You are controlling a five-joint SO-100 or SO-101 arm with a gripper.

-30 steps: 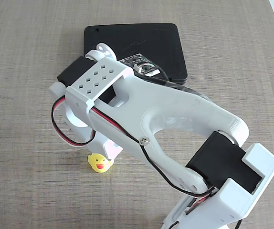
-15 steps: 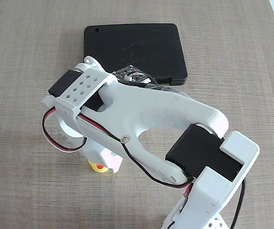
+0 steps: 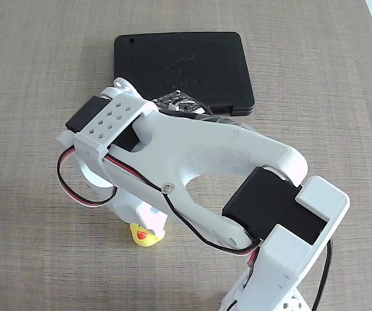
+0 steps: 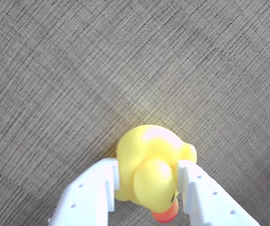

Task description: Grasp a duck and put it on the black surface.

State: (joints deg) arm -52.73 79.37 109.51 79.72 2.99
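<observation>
The tiny yellow duck point(image 4: 149, 165) with a red-orange beak sits between my two white fingers in the wrist view. My gripper point(image 4: 146, 165) is closed on it, with one finger touching each side of its body and head. In the fixed view only a bit of the duck point(image 3: 144, 237) shows beneath the gripper point(image 3: 144, 223), low over the wooden table near the front. The black case point(image 3: 179, 65) lies flat at the back of the table, well beyond the gripper, and the arm covers part of its near edge.
The white arm with black servos point(image 3: 270, 207) and red-black cables spans the middle of the fixed view, from the lower right toward the centre. Bare wood-grain table point(image 3: 30, 97) surrounds the case and the arm.
</observation>
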